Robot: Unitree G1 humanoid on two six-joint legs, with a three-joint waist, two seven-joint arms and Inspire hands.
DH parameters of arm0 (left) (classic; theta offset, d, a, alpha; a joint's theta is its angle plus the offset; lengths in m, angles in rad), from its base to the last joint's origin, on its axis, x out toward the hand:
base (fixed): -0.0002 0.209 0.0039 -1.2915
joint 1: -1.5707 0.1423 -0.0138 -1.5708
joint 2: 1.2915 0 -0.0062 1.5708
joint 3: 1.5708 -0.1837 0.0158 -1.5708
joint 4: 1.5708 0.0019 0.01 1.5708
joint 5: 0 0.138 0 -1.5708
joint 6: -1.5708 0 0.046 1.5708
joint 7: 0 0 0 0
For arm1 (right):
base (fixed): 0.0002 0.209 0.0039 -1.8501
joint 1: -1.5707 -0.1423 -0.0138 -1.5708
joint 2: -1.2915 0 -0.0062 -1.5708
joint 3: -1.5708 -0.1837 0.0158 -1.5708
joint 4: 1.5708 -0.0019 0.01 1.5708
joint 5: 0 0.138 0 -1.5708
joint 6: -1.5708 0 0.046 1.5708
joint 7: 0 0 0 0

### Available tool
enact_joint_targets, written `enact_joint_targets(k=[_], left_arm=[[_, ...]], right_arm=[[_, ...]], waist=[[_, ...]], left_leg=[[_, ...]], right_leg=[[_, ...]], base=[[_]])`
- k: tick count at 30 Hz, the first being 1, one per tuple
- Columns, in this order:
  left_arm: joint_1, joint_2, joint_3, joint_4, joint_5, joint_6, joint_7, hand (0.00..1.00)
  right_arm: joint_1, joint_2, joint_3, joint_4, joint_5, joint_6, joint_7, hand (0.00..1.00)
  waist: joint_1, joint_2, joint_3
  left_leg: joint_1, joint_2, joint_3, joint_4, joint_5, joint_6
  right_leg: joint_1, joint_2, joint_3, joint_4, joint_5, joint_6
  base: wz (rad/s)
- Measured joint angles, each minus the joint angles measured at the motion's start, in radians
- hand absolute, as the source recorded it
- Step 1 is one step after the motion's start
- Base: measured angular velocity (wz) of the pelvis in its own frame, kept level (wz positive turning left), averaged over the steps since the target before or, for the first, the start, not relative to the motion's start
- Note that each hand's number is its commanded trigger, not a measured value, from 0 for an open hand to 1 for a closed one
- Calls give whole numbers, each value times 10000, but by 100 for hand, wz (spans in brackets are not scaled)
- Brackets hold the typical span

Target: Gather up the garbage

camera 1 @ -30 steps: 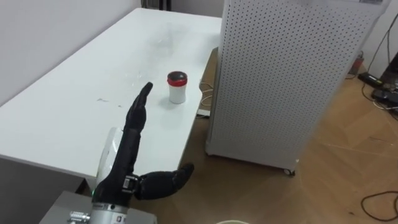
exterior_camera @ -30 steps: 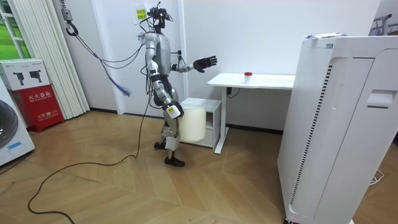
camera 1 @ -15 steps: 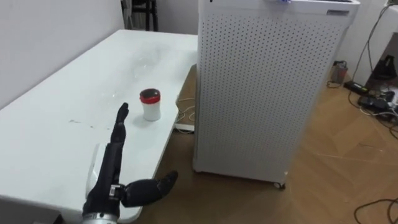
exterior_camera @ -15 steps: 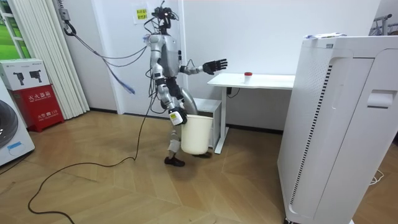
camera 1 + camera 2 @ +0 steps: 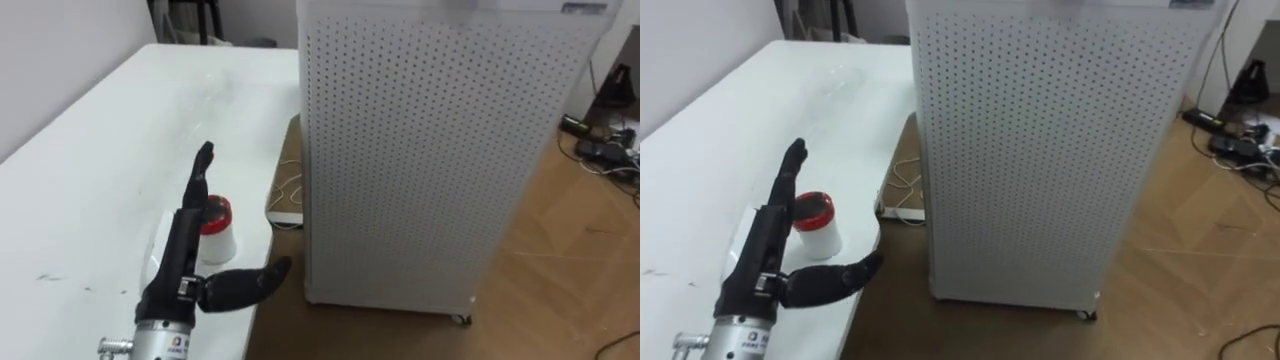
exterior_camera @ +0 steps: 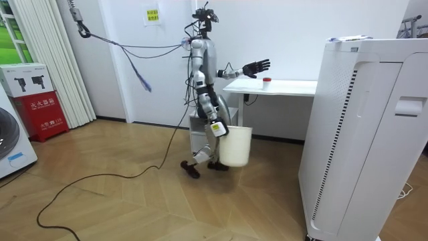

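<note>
My left robot hand is hovering over the desk, fingers straight, thumb spread apart; the red-lidded white cup is standing just beside it, at its 2 o'clock.

The left hand at the lower left of the frame was black with long fingers. Its wrist was shiny silver. The body was silver-grey, with dark wires on top.
</note>
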Motion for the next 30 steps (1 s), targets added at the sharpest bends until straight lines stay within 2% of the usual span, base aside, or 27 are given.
enact_joint_targets(k=[1,2,4,5,6,7,9,11,13,15,20,26,30], left_arm=[[-39,0,8,-1,-7,0,65,0],[-135,12,29,0,-56,-2,107,0],[-171,45,73,11,-170,-43,144,0],[-165,45,105,48,-150,-53,145,0],[-132,50,152,101,-114,-59,147,0],[-77,60,153,110,-93,-55,147,0],[-44,85,184,59,123,-60,292,0],[28,94,181,-104,139,-59,438,0],[97,97,182,-406,229,-56,495,0],[299,160,217,-1217,325,-58,526,0],[368,359,392,-1988,316,-64,768,0],[481,388,436,-1957,302,-64,874,0],[854,387,443,-1919,308,-63,899,0]], right_arm=[[-45,-11,16,-17,-3,-27,-13,100],[-94,-37,74,-51,-37,-72,-9,100],[-90,-32,309,-127,-131,-77,15,100],[-82,-21,357,-153,-264,-78,75,100],[-56,11,352,-225,-308,-88,93,100],[-27,44,352,-234,-332,-94,98,100],[-24,129,351,-209,-505,-84,187,100],[-121,211,461,-97,-500,-79,315,100],[-165,238,548,-68,-502,-65,421,100],[-150,205,545,8,-525,-65,678,100],[-165,196,546,140,-524,-59,870,100],[-188,197,545,232,-527,-53,1188,100],[-190,197,522,336,-512,-53,1342,100]], waist=[[24,70,12],[68,181,68],[116,188,69],[136,152,76],[122,182,87],[70,177,39],[50,187,-27],[86,80,29],[53,-42,-4],[116,-197,24],[219,-227,38],[238,-294,71],[243,-298,71]], left_leg=[[50,15,-107,-109,8,-6],[128,92,-226,-234,28,-22],[305,196,-334,-424,21,-58],[467,210,-473,-578,5,-145],[522,270,-667,-580,-57,-257],[541,300,-835,-600,-61,-326],[682,480,-1127,-886,1,-557],[830,589,-1204,-1076,57,-652],[862,636,-1383,-1196,87,-702],[940,656,-1611,-1321,102,-729],[1014,675,-1766,-1494,105,-744],[1183,583,-2017,-1627,112,-753],[1233,555,-2141,-1646,112,-753]], right_leg=[[-222,-71,-41,-87,-211,-26],[-623,-267,-174,-513,-434,-56],[-919,-380,-130,-2238,-457,-5],[-938,-406,-56,-3731,-190,-51],[-939,-269,105,-4389,861,116],[-832,-160,70,-4564,908,123],[-351,145,-231,-5159,1018,-14],[-67,299,-367,-5506,1062,-82],[130,407,-461,-5778,1071,-98],[354,500,-506,-6090,1094,-117],[639,584,-736,-6552,1208,-92],[1021,566,-1041,-6866,1252,-22],[1148,562,-1170,-6973,1267,1]], base=[[4],[8],[14],[30],[41],[41],[34],[25],[27],[19],[12],[14],[9]])
